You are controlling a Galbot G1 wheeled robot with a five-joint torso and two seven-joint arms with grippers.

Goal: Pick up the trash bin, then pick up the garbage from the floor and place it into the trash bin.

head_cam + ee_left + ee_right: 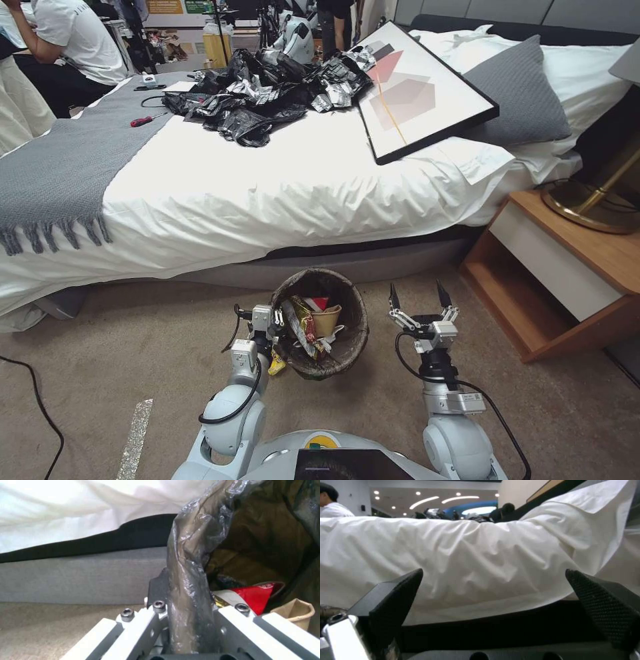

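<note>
Your left gripper [279, 325] clamps the bag-lined rim of the small round litter-filled trash bin [357, 327] held above the carpet beside the bed [267, 193]; your right gripper [419, 295] hovers alongside, spread wide.

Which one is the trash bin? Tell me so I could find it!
Look at the big white bed, then down to the beige carpet beside it. There hangs the small round trash bin, lined with a dark plastic bag, the left claw pinching its rim. Nothing else there holds crumpled wrappers.
</note>
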